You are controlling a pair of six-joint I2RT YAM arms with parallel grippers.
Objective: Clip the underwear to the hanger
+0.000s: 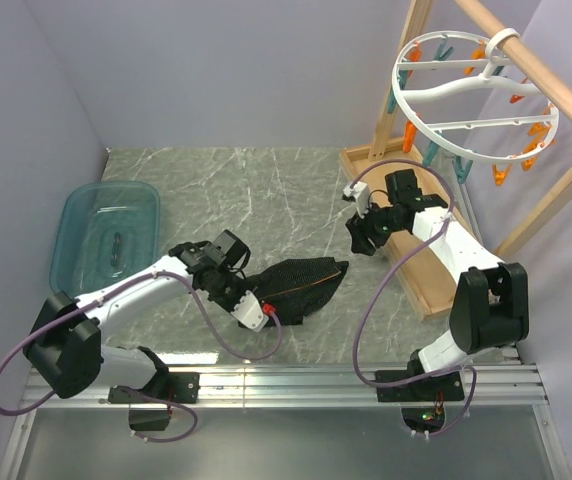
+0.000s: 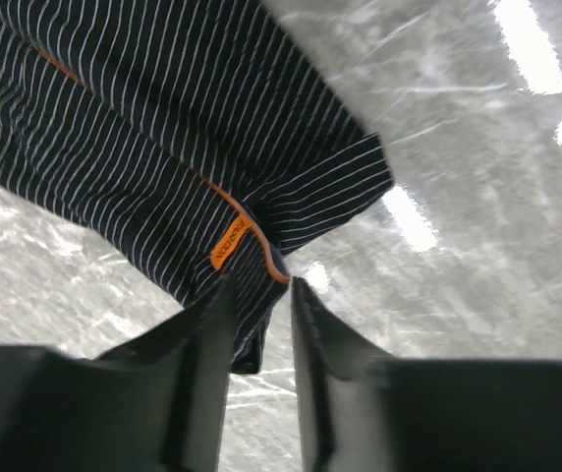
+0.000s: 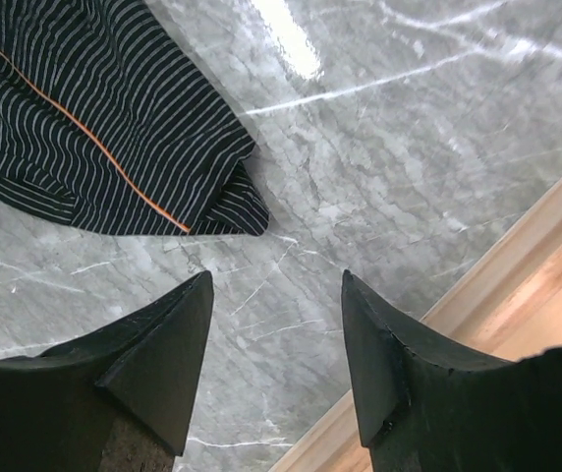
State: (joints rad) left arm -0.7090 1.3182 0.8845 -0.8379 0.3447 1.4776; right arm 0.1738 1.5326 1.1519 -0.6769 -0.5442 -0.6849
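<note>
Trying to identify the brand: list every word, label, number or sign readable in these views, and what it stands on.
Orange tag sewn on the underwear: dark lettering, too blurred to read.
No other text, number or sign shows in any view.

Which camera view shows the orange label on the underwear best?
The left wrist view: the label sits close and sharp. The right wrist view shows only an orange seam; the top view, only the dark underwear.
</note>
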